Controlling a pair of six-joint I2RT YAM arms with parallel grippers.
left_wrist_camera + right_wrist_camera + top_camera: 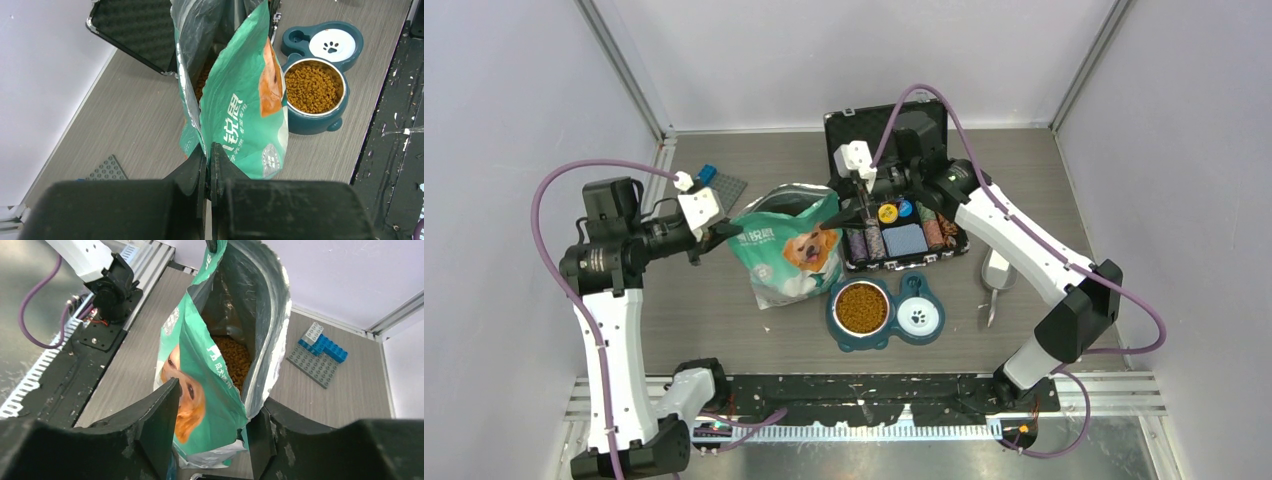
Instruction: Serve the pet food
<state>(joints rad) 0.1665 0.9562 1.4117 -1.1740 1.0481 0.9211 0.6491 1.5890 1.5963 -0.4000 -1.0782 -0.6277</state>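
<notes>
Top view: pet food point(862, 307) fills the bowl point(836, 312) on the bench point(724, 320) beside the upright bag point(789, 250); left wrist: left hand point(209, 150) closed, pinching the bag's edge; right wrist: right hand point(217, 397) open, straddling the bag's rim, more pet food inside.

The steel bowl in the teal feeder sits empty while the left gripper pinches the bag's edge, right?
Not empty: the steel bowl holds pet food, as the left wrist view shows. The left gripper does pinch the bag at its edge.
</notes>
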